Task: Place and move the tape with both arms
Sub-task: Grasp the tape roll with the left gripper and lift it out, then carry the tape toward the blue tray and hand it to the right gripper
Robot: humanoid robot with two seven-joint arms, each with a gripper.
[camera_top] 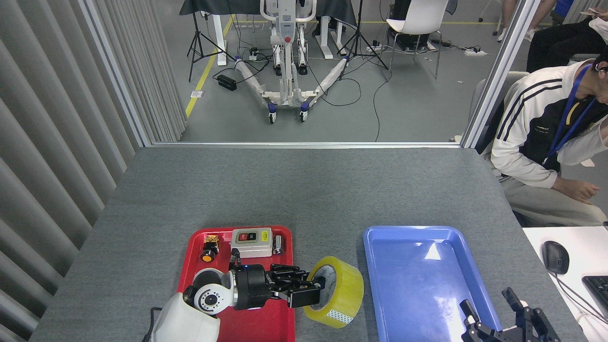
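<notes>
The tape (343, 293), a wide yellow roll with a white core, hangs tilted on its side between the red tray (280, 327) and the blue tray (408, 285), just above the grey table. My left gripper (311, 289) is shut on the roll's near rim, one finger reaching into the core. My right gripper (508, 313) pokes up at the bottom right, over the near right corner of the blue tray, its black fingers spread open and holding nothing.
At the back of the red tray lie a grey switch box (251, 242), a yellow push button (207, 254) and a small metal part (278, 244). A seated person (546, 142) is at the right, beside a white desk with a mouse (555, 256).
</notes>
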